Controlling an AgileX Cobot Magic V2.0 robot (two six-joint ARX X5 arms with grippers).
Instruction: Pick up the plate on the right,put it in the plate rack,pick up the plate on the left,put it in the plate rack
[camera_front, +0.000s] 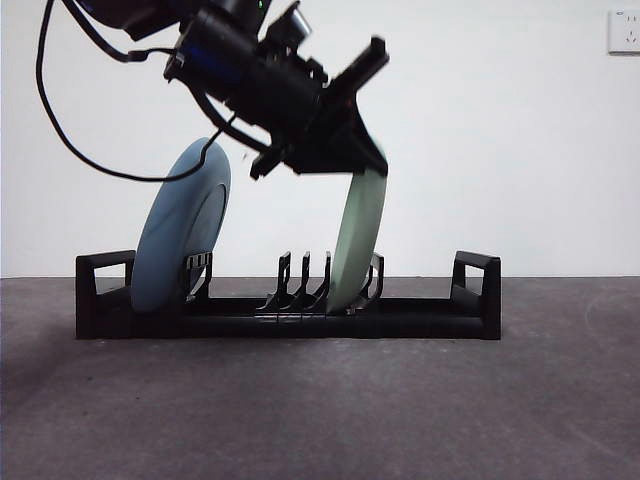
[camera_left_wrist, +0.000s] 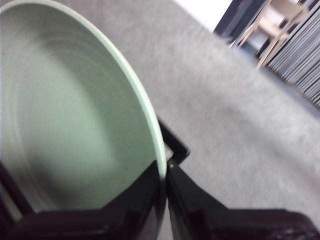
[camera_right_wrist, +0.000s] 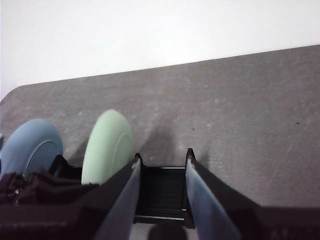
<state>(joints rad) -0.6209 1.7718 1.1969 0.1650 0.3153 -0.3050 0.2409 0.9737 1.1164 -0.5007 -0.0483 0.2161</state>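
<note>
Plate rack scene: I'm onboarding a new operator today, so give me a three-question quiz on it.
1. True or false: the blue plate stands in the plate rack.
2. Which gripper clamps the green plate? A) left gripper B) right gripper
3. Fill in: the right gripper's jaws are ____ and hold nothing.

Key: 1 true; 2 A, shut on the plate's rim; 3 open.

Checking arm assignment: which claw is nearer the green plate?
Left. The left claw is clamped on the green plate at its rim, over the plate rack. The right claw hangs apart from it, open.
</note>
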